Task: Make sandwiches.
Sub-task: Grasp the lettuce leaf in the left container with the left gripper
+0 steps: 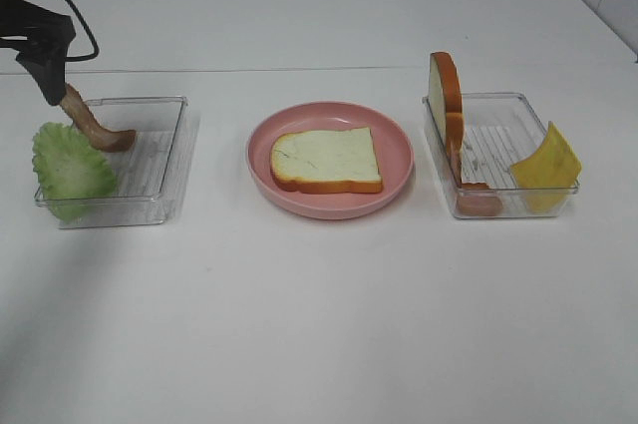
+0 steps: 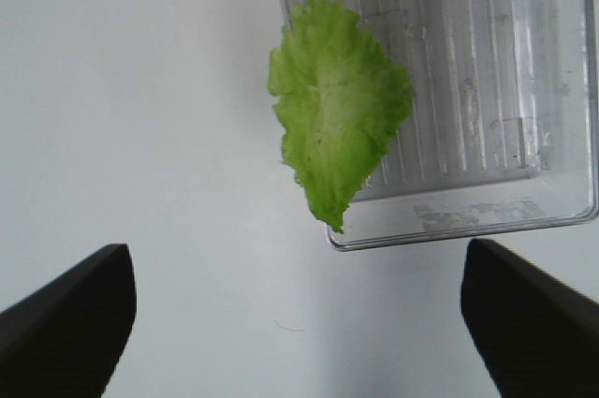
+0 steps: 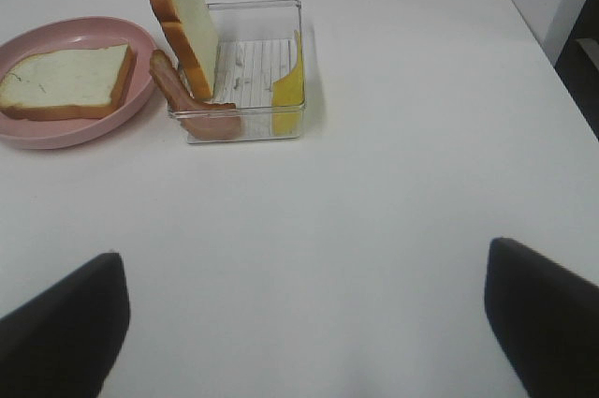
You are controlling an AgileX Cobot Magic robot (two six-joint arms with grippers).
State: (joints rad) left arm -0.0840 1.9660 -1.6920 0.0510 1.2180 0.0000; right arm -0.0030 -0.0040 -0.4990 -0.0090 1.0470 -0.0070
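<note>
on the round pink plate (image 1: 399, 160) lies one white bread slice (image 1: 326, 160), flat. right of the plate a clear tray (image 1: 493, 145) holds the second bread slice (image 1: 446, 95) on edge, a reddish slice (image 1: 478, 202) against it and a yellow cheese slice (image 1: 546, 160). left of the plate a second clear tray (image 1: 159, 145) carries a brown bacon strip (image 1: 95, 125) and a green lettuce leaf (image 1: 72, 167) draped over its outer rim. the left gripper (image 2: 295, 257) hangs there, jaws wide apart, empty; the right gripper (image 3: 301, 253), over white table (image 3: 393, 173), likewise.

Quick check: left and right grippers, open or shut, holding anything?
Left gripper: open, holding nothing.
Right gripper: open, holding nothing.
</note>
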